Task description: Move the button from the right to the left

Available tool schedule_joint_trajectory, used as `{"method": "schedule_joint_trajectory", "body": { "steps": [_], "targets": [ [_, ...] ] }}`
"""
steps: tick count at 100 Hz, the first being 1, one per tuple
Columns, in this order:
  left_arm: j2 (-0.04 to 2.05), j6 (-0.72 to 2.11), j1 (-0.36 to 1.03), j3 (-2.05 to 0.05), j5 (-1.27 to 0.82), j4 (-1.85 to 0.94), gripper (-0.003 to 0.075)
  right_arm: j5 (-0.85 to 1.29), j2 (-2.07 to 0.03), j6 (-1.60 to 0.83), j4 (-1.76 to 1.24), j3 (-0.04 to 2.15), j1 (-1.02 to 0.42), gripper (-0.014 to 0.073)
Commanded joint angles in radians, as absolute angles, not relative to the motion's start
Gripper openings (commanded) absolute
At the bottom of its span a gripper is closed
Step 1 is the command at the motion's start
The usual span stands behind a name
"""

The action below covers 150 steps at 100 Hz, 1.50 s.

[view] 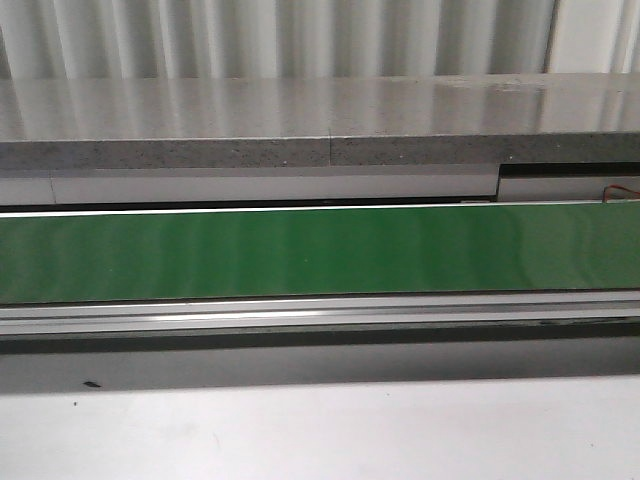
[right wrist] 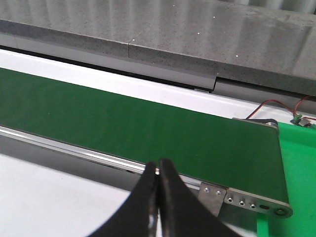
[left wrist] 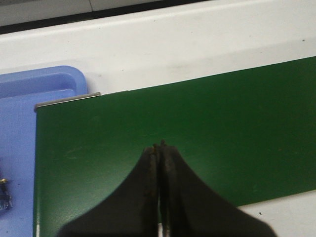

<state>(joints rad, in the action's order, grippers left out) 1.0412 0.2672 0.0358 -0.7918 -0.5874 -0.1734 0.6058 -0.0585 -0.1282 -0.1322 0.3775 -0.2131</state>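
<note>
The button is not clearly in view; no yellow cap shows in any frame. My left gripper [left wrist: 159, 145] is shut and empty, hovering over the left end of the green conveyor belt [left wrist: 197, 138]. My right gripper [right wrist: 158, 162] is shut and empty, over the near rail close to the right end of the belt [right wrist: 148, 123]. In the front view the belt [view: 320, 250] runs across the middle with nothing on it, and neither gripper shows there.
A blue tray [left wrist: 29, 98] lies past the belt's left end, with a small dark part [left wrist: 4, 195] at the frame edge. A green tray [right wrist: 296, 163] lies past the belt's right end. A grey stone ledge [view: 320, 120] runs behind. Red wires [right wrist: 276, 106] sit near the green tray.
</note>
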Motion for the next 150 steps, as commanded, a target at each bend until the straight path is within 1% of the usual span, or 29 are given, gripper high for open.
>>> {"method": "schedule_joint_trajectory", "body": {
  "steps": [1, 18, 50, 73, 120, 137, 150],
  "targets": [
    [0.956, 0.258, 0.062, -0.763, -0.480, -0.219, -0.0021, 0.533, -0.068, -0.140, -0.130, 0.401, -0.216, -0.0069],
    [0.806, 0.258, 0.073, -0.661, -0.439, -0.237, -0.0020, 0.533, -0.068, -0.140, -0.130, 0.401, -0.216, -0.0069],
    [0.525, 0.258, 0.073, -0.532, -0.398, -0.237, -0.0021, 0.533, -0.068, -0.140, -0.130, 0.401, -0.216, -0.0069],
    [0.349, 0.258, 0.073, -0.434, -0.308, -0.237, -0.0021, 0.533, -0.068, -0.140, -0.130, 0.401, -0.216, -0.0069],
    [0.186, 0.258, 0.071, -0.292, -0.299, -0.237, -0.0021, 0.533, -0.068, -0.140, -0.130, 0.401, -0.216, -0.0069],
    [0.159, 0.258, 0.071, -0.229, -0.213, -0.239, -0.0021, 0.533, -0.068, -0.140, -0.130, 0.401, -0.216, -0.0069],
    [0.135, 0.242, 0.063, -0.163, -0.087, -0.207, -0.0021, 0.533, -0.068, -0.140, -0.130, 0.401, -0.216, -0.0069]
  ]
}}
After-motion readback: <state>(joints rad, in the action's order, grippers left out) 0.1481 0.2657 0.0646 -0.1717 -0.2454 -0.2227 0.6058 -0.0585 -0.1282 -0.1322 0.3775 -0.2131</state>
